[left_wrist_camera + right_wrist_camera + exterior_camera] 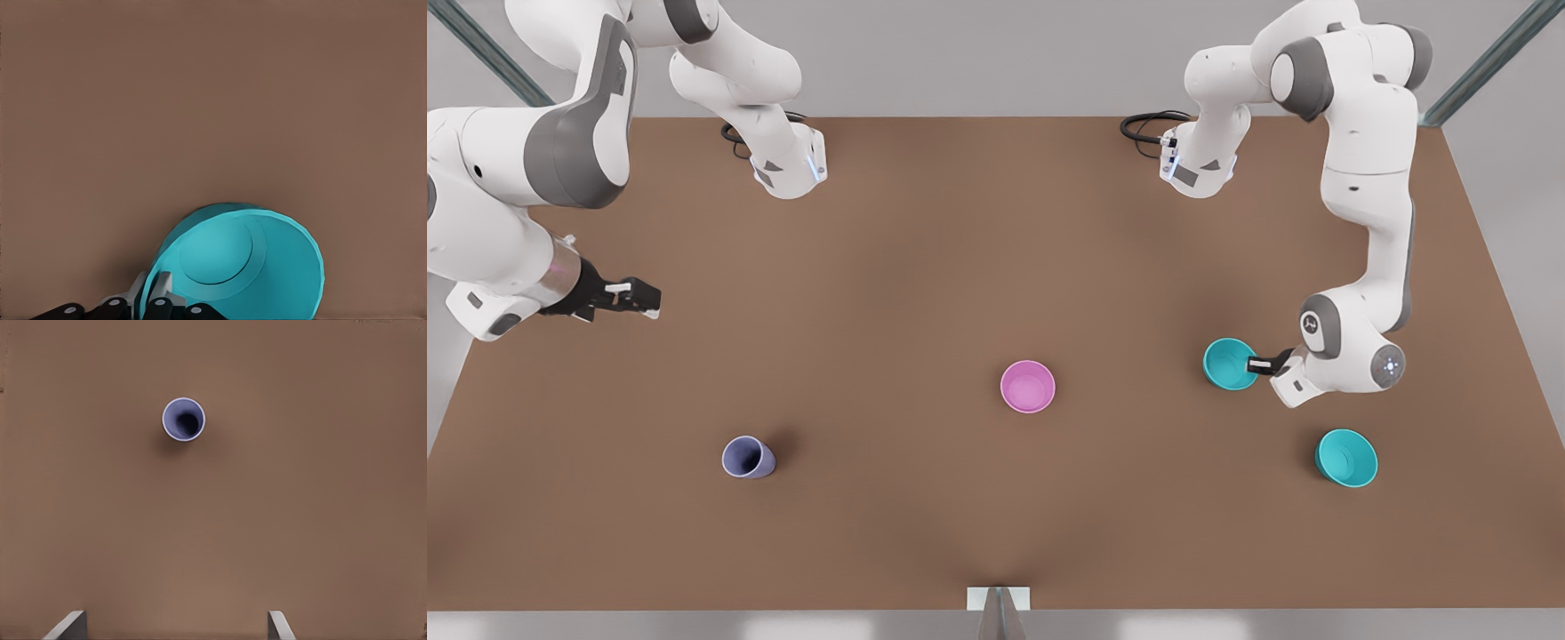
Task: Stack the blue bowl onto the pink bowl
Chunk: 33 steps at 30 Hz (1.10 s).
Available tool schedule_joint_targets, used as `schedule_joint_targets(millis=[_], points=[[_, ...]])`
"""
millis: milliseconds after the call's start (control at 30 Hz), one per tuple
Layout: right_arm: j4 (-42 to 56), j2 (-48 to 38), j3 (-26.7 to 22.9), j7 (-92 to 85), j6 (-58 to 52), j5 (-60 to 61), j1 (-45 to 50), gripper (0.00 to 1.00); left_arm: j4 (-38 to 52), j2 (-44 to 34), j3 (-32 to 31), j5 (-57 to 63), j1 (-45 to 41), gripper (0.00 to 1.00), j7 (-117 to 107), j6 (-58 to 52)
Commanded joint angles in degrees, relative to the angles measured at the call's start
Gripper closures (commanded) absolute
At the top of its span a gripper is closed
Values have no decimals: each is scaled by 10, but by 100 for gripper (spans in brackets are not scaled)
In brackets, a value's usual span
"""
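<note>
In the front view, the left gripper (1258,364) is clamping the blue bowl (1229,364) by its rim, well to the front view's right of the pink bowl (1028,387). The left wrist view is showing fingers (155,293) pinching the thin wall (247,267); it is looking light, rigid and slippery. In the right wrist view, the waiting right gripper (175,625) is hanging spread apart above the lavender cup (183,419).

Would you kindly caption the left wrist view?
Left gripper grasping the rim of a tilted teal round bowl over the brown table.
</note>
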Motion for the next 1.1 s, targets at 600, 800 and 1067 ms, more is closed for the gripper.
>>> schedule_joint_targets(millis=[600, 800, 1067], points=[[-26, -1, 1, -97, 25, -5, -5, 0, 327, 137, -40, 5, -316, 79, -616, -63], [-35, -2, 2, -97, 30, -5, -5, 0, 334, 149, -54, 3, -316, 79, -616, -63], [-76, -21, 1, -97, 53, -4, -6, 0, 334, 149, -56, 3, -316, 79, -617, -64]])
